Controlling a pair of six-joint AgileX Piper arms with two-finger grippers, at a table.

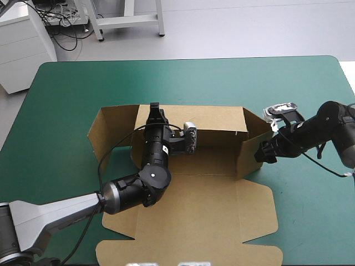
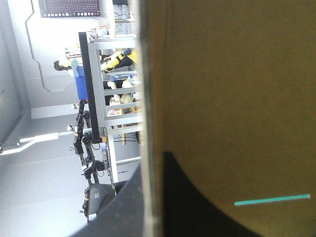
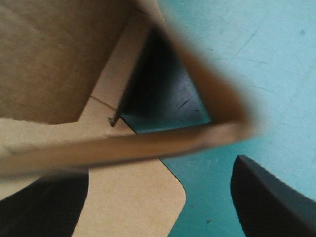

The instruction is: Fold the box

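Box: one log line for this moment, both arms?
box: far wall raised, lid flat | left gripper: shut on far wall | right gripper: open astride right end flap

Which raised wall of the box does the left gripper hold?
The long far wall: the left gripper straddles its top edge. The left end wall and right end wall are ungripped.

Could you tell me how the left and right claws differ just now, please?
The left claw is shut on the box's raised far wall; the right claw is open astride the right end flap's edge. The left claw reaches in across the box; the right claw comes from outside it. Both meet raised board.
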